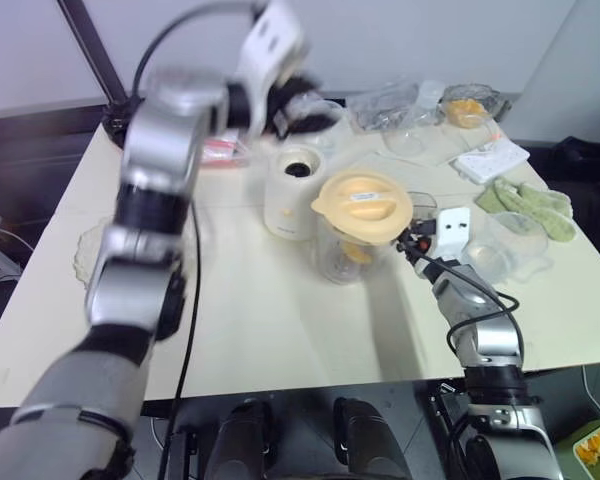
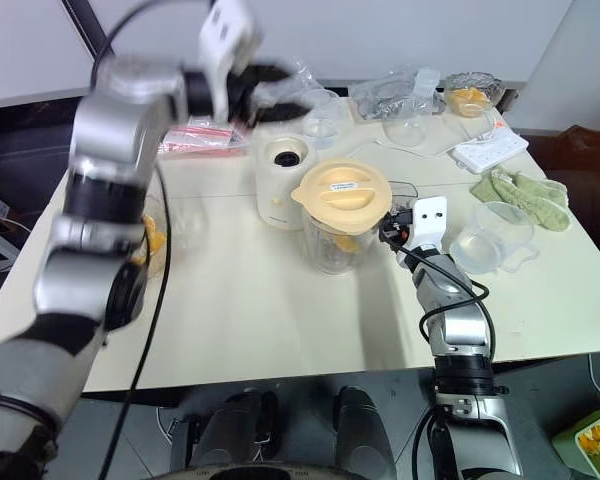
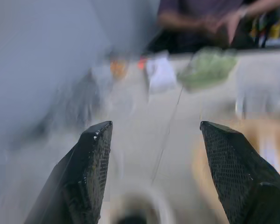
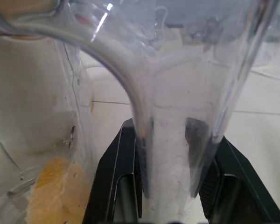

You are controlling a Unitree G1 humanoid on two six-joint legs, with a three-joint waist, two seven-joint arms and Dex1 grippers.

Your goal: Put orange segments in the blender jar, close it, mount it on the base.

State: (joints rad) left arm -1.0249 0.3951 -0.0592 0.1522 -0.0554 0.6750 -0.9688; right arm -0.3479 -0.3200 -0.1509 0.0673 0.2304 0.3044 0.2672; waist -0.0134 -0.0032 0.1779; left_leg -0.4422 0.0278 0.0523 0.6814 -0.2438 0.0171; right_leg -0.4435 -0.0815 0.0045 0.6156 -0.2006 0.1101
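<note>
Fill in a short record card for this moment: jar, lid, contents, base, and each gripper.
blender jar: held by its handle, beside the base, not mounted
lid: pale orange, on top of the jar
orange segments: inside the jar, at the bottom
base: cream-white, socket uncovered
left gripper: open, holding nothing, raised above the far side of the table
right gripper: closed on the jar's handle

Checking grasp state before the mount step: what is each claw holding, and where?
Right claw is shut on the blender jar by its side handle. Left claw is open, holding nothing.
</note>
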